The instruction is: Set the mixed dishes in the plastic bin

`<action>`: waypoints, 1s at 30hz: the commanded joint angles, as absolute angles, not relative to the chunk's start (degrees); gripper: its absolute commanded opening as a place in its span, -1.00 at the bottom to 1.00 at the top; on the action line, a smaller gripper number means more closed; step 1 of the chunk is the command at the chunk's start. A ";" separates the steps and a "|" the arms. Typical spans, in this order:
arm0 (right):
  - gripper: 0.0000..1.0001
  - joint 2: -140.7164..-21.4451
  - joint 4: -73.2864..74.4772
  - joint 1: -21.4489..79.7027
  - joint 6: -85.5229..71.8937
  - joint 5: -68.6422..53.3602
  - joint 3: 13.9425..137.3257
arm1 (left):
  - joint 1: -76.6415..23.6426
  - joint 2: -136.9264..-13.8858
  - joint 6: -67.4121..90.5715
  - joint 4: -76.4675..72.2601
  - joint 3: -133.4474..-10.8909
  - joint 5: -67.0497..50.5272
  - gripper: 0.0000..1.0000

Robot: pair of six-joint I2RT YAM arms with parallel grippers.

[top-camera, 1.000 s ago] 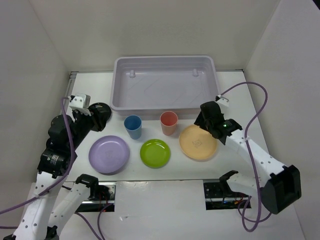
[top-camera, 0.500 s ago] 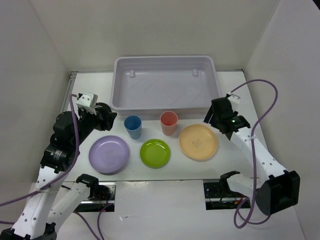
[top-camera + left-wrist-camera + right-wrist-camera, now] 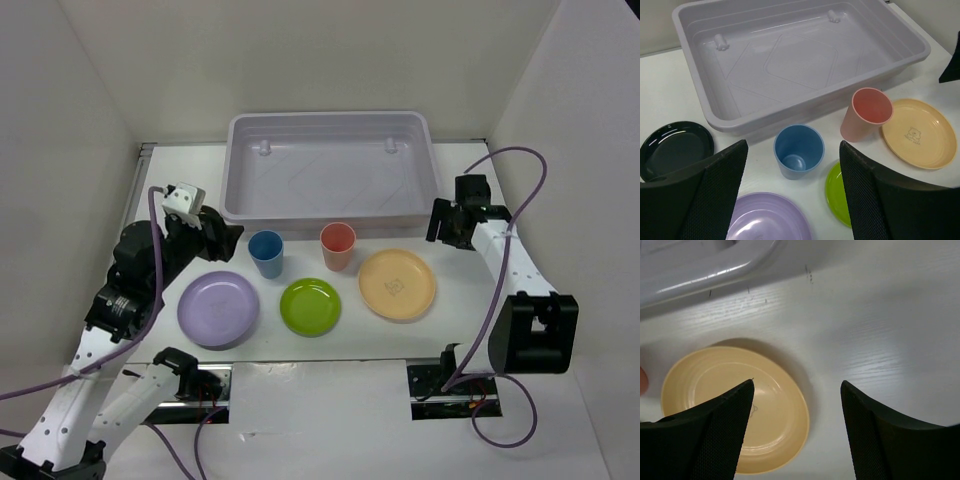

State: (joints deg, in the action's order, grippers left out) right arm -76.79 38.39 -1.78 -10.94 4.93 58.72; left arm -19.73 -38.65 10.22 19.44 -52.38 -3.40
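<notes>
My left fingers (image 3: pixel 715 195) are spread wide with nothing between them, and so are my right fingers (image 3: pixel 705 435). Neither pair touches a dish.

The plastic bin (image 3: pixel 330 117) sits in the upper middle of the overhead view with nothing in it. All the dishes lie on the worktop (image 3: pixel 440 330) just below its lower wall. The blue cup (image 3: pixel 266 252) and coral-red cup (image 3: pixel 338 245) stand upright, mouths up, close to that wall. Beneath them run the lavender plate (image 3: pixel 218 308), the lime-green plate (image 3: pixel 310 305) and the yellow-orange plate (image 3: pixel 397 284). The black plate (image 3: pixel 675 147) shows only at the left edge of my left wrist view, beside the bin's corner.

I expect every piece to be light, stiff plastic with a glossy, slippery skin. They are unlikely to break, but they could easily skid or squirt out of a pinch.

The cups look simplest to take: one finger inside the mouth and one outside on the wall, or a squeeze across the body.

The plates lie flat, so I would need to catch a raised rim edge from above. The yellow-orange plate's right rim lies lower left in my right wrist view, nearest those fingers. A shallow rim grip may let a big plate droop or pivot.
</notes>
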 commanded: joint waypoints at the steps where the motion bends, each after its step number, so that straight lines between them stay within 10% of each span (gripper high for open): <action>1: 0.50 -78.57 39.20 -2.02 -6.59 -1.05 61.17 | -21.09 -38.67 8.09 17.05 -52.21 -2.55 0.62; 13: 0.50 -88.59 40.78 -2.02 -1.41 -4.93 63.28 | -25.31 -37.01 5.89 17.58 -51.06 1.85 0.69; 30: 0.36 -59.98 32.52 8.15 -46.11 5.24 48.00 | -25.84 -35.95 6.94 16.96 -50.54 0.09 0.72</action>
